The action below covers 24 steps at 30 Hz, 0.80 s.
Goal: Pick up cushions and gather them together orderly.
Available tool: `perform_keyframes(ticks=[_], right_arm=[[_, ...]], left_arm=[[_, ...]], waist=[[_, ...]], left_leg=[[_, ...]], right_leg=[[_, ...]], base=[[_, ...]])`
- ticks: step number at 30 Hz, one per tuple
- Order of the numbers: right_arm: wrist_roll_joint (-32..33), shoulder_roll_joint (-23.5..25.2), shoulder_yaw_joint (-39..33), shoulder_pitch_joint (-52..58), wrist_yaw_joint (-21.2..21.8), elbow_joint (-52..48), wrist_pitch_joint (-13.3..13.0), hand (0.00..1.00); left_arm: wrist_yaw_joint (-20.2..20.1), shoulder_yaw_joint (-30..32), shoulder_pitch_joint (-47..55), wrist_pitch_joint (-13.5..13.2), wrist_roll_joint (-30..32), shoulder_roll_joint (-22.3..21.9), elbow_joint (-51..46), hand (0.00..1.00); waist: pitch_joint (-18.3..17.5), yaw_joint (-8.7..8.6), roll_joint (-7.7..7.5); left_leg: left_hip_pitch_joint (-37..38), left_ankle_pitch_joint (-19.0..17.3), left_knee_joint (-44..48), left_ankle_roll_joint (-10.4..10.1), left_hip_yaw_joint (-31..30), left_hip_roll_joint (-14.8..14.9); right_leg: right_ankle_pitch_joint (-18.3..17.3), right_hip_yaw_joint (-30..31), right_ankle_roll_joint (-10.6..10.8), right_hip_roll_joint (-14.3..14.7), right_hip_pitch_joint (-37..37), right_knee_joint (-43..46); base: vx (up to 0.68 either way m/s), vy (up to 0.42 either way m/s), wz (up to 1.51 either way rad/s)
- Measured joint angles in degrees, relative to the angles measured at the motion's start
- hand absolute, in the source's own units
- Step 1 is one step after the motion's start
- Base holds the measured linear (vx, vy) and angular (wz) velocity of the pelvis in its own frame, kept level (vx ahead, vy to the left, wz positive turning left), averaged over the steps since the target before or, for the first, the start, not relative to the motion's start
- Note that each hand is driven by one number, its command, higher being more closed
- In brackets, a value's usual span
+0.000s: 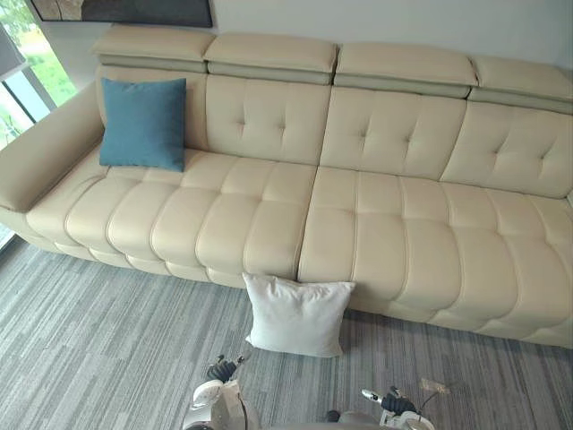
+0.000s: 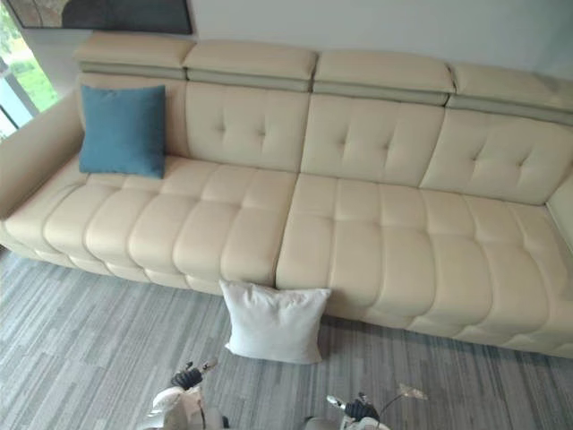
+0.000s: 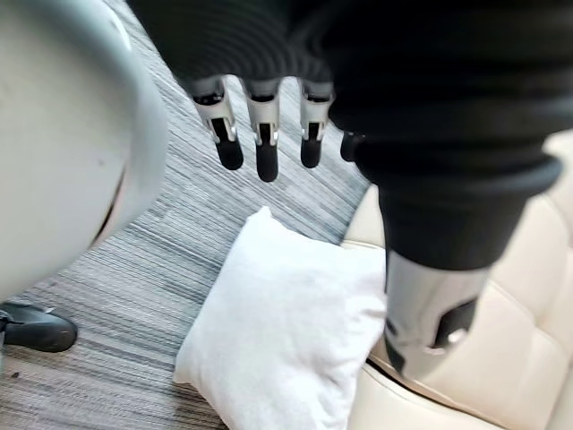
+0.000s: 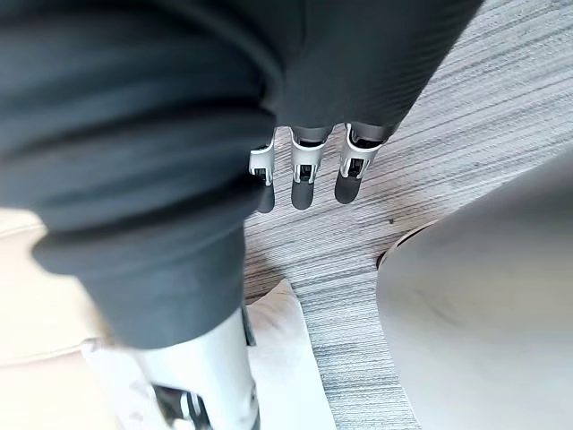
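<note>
A white cushion (image 1: 295, 315) stands on the grey carpet, leaning against the front of the cream sofa (image 1: 376, 233) near its middle. A blue cushion (image 1: 143, 124) rests upright on the sofa's left seat against the backrest. My left hand (image 1: 221, 368) hangs low, just in front of the white cushion and a little to its left. In the left wrist view its fingers (image 3: 262, 143) hang over bare carpet, with the white cushion (image 3: 286, 331) past them, holding nothing. My right hand (image 1: 394, 403) hangs off to the cushion's right. Its fingers (image 4: 304, 175) are relaxed and empty, with a corner of the white cushion (image 4: 285, 354) past them.
The long sofa spans the whole width, with an armrest (image 1: 40, 157) at the left end. A window (image 1: 22, 76) stands beyond that armrest. A dark framed picture (image 1: 125, 11) hangs on the wall above. Striped grey carpet (image 1: 98, 340) lies in front of the sofa.
</note>
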Motion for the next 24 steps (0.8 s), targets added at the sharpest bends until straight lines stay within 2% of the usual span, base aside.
perform_keyframes(ticks=[2, 4, 5, 6, 7, 8, 9, 10, 11, 12, 13, 14, 16, 18, 19, 20, 21, 24], right_arm=[[-0.04, -0.4, 0.0, -0.18, -0.17, -0.14, 0.12, 0.0], [-0.08, -0.57, 0.16, -0.59, -0.18, -0.13, 0.19, 0.0], [-0.09, -0.58, 0.26, -0.55, -0.21, 0.08, 0.16, 0.0], [-0.17, -0.33, 1.13, -0.6, -0.16, 0.37, 0.22, 0.0], [-0.24, -0.06, 1.39, -0.6, -0.07, 0.37, 0.27, 0.0], [-0.58, 0.38, 1.38, -0.61, -0.05, 0.28, 0.22, 0.0], [-1.08, 0.71, 1.36, -0.58, -0.06, 0.21, 0.22, 0.0], [-1.9, 0.8, 1.28, -0.66, -0.02, 0.01, 0.21, 0.0], [-2.27, 0.88, 1.36, -0.96, 0.11, -0.33, 0.18, 0.0], [-2.31, 0.72, 1.29, -1.25, 0.19, -0.52, 0.18, 0.0], [-2.33, 0.57, 1.24, -1.62, 0.2, -0.65, 0.1, 0.0], [-2.32, 0.32, 1.19, -1.87, 0.21, -0.74, 0.01, 0.0], [-2.52, 0.26, 1.46, -1.88, 0.2, -0.71, 0.0, 0.0], [-2.92, 0.05, 1.84, -2.47, 0.3, -0.58, 0.03, 0.0], [-2.99, -0.1, 1.89, -2.66, 0.29, -0.5, 0.03, 0.0], [-3.56, 0.37, 2.61, -2.45, 0.3, -0.29, 0.03, 0.0], [-3.99, -0.4, 2.98, -2.94, 0.42, 0.35, -0.01, 0.0], [-4.0, -1.67, 3.07, -3.73, 0.29, 0.51, 0.02, 0.0]], left_arm=[[-0.13, -0.02, 0.04, -0.01, -0.01, -0.65, -0.27, 0.0], [-0.06, 0.08, 0.63, -0.02, -0.02, -0.67, -1.17, 0.0], [-0.05, 0.12, 0.85, -0.03, -0.07, -0.44, -1.38, 0.0], [0.2, 0.12, 1.35, 0.02, -0.02, 0.17, -1.44, 0.0], [0.26, 0.15, 1.75, 0.01, -0.02, 0.66, -1.4, 0.0], [0.27, 0.3, 1.93, 0.01, -0.01, 0.98, -1.29, 0.0], [0.25, 0.28, 1.93, 0.02, 0.01, 1.19, -0.75, 0.0], [0.23, 0.26, 1.78, 0.0, 0.02, 1.2, -0.32, 0.0], [0.18, 0.21, 1.55, 0.04, 0.01, 1.17, 0.62, 0.0], [0.16, 0.04, 1.45, 0.08, 0.01, 1.14, 1.08, 0.0], [0.16, 0.03, 1.47, 0.11, 0.01, 1.11, 1.4, 0.0], [0.19, 0.01, 1.55, 0.18, -0.01, 1.14, 1.45, 0.0], [0.19, 0.0, 1.64, 0.11, -0.04, 1.25, 1.42, 0.0], [0.21, 0.03, 1.71, 0.07, -0.04, 1.25, 1.43, 0.0], [0.22, 0.07, 1.72, 0.05, -0.06, 1.25, 1.41, 0.0], [0.22, 0.15, 1.93, -0.03, -0.07, 1.66, 1.2, 0.0], [0.27, 0.28, 1.47, 0.08, -0.05, 1.0, 1.92, 0.0], [0.36, 0.18, 1.4, 0.01, -0.1, -1.15, 2.17, 0.0]], waist=[[-0.04, 0.0, 0.47], [-0.18, 0.17, 0.69], [-0.13, 0.23, 0.48], [-1.14, 0.57, -0.21], [-1.58, 0.52, -0.43], [-2.09, 0.57, -1.18], [-2.1, 0.53, -1.08], [-2.4, 0.53, -1.55], [-2.02, 0.55, -0.53], [-2.11, 0.21, -0.69], [-1.72, 0.1, 0.03], [-1.5, 0.1, 0.4], [-1.59, 0.01, 0.24], [-1.6, -0.05, 0.27], [-1.6, -0.03, 0.25], [-2.19, 0.15, -0.9], [-1.55, 0.26, 0.78], [-1.23, 0.26, 3.4]], left_leg=[[-0.12, -2.7, -5.31, 1.32, 0.08, -0.74], [0.17, -2.06, -14.22, 2.56, -1.63, -2.56], [0.39, -1.85, -14.85, 1.69, -1.98, -3.24], [1.96, -2.72, -16.19, 2.85, 1.09, -4.3], [2.14, -3.33, -16.11, 3.01, 3.08, -4.36], [3.09, -3.94, -16.24, 3.41, 5.21, -4.69], [4.48, -4.42, -17.02, 3.74, 6.7, -5.18], [5.88, -4.59, -17.72, 3.97, 7.63, -5.44], [7.85, -4.58, -19.28, 4.03, 9.15, -5.62], [9.39, -4.56, -19.74, 4.06, 9.7, -5.55], [11.03, -4.53, -20.53, 4.12, 9.83, -5.51], [13.1, -4.58, -21.48, 4.32, 9.84, -5.45], [16.32, -4.61, -23.99, 4.36, 9.47, -5.44], [17.67, -4.57, -25.51, 4.29, 8.53, -5.44], [17.61, -4.57, -25.56, 4.2, 8.26, -5.46], [17.02, -4.39, -25.44, 3.69, 7.23, -6.6], [17.23, -4.57, -25.27, 3.32, 4.95, -5.63], [16.81, -3.5, -24.96, 1.57, 2.03, -3.39]], right_leg=[[-0.31, 0.71, -0.07, -0.2, -0.03, -0.97], [-0.83, 2.18, 1.28, -0.56, -0.88, -0.49], [-1.04, 3.21, 1.71, -0.81, -1.33, -0.14], [-1.04, 6.02, 2.75, -1.68, -2.29, -0.24], [0.07, 7.04, 3.66, -2.11, -1.9, -0.85], [0.78, 8.04, 3.91, -2.73, -1.99, -1.08], [1.06, 8.8, 3.9, -3.21, -2.54, -0.01], [1.13, 9.14, 3.9, -3.26, -3.68, 2.46], [1.56, 9.21, 3.84, -3.05, -6.77, 9.07], [2.71, 8.84, 4.28, -2.9, -9.21, 14.95], [4.21, 8.44, 4.07, -2.71, -11.31, 20.34], [3.59, 7.41, 3.9, -2.73, -13.0, 24.91], [-0.25, 3.64, 3.15, -2.78, -14.28, 29.34], [-2.32, 0.18, 2.03, -2.09, -15.72, 25.27], [-2.12, -0.04, 1.89, -1.56, -15.93, 22.94], [2.33, 1.28, -1.49, -0.09, -15.39, 13.72], [1.5, 0.73, -2.68, 0.7, -13.57, 12.43], [1.55, -1.19, -3.08, 2.64, -11.76, 9.96]], base=[[0.05, 0.111, -0.03], [0.05, 0.187, -0.3], [0.06, 0.25, -0.69], [0.12, 0.233, -0.74], [0.18, 0.273, -0.93], [0.23, 0.251, -0.8], [0.19, 0.214, -0.74], [0.2, 0.181, -0.67], [0.15, 0.136, -0.57], [0.17, 0.158, -0.48], [0.18, 0.127, -0.24], [0.23, 0.1, -0.02], [0.17, 0.008, 0.19], [0.17, -0.096, 0.26], [0.21, -0.148, 0.22], [0.21, -0.176, 0.02], [0.2, -0.174, 0.0], [0.15, -0.166, 0.13]])
